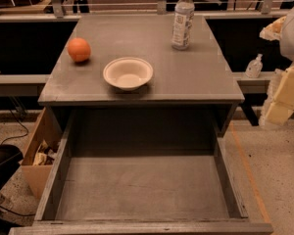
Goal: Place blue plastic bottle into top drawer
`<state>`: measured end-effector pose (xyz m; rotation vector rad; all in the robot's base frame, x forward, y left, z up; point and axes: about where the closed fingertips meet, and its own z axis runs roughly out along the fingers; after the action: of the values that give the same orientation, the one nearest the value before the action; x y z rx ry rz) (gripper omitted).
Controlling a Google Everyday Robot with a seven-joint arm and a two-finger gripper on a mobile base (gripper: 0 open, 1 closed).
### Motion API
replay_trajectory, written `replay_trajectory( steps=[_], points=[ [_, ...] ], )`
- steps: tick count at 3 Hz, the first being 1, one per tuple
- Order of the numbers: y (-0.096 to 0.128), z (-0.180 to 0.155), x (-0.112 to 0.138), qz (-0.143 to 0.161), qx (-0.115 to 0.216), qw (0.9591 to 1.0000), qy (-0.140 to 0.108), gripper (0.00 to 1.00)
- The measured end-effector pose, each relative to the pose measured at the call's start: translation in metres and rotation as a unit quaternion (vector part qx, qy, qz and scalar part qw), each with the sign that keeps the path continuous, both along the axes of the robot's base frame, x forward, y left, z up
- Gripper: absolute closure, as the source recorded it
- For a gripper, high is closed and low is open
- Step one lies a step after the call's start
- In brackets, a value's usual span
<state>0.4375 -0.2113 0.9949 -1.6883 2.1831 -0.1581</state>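
Note:
The blue plastic bottle (183, 19) stands upright at the back right of the grey table (196, 77). It is clear with a white cap and a pale label. The top drawer (142, 185) is pulled wide open below the table's front edge, and its flat grey bottom holds nothing. My gripper (279, 104) is at the far right edge of the view, off the table's right side, higher than the tabletop and well away from the bottle. It holds nothing that I can see.
An orange (79, 49) lies at the table's left, and a white bowl (128, 73) sits near the front middle. A small pump dispenser bottle (254, 66) stands on a ledge at the right. A tan cardboard box (39, 151) sits on the floor at the left.

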Motion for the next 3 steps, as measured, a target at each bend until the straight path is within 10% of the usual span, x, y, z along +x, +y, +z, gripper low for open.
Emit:
replay_trajectory(
  steps=[2, 3],
  points=[
    [0.0, -0.002, 0.007, -0.018, 0.018, 0.9992, -0.031, 0.0],
    [-0.007, -0.053, 0.009, -0.064, 0.08, 0.9941, -0.036, 0.0]
  ],
)
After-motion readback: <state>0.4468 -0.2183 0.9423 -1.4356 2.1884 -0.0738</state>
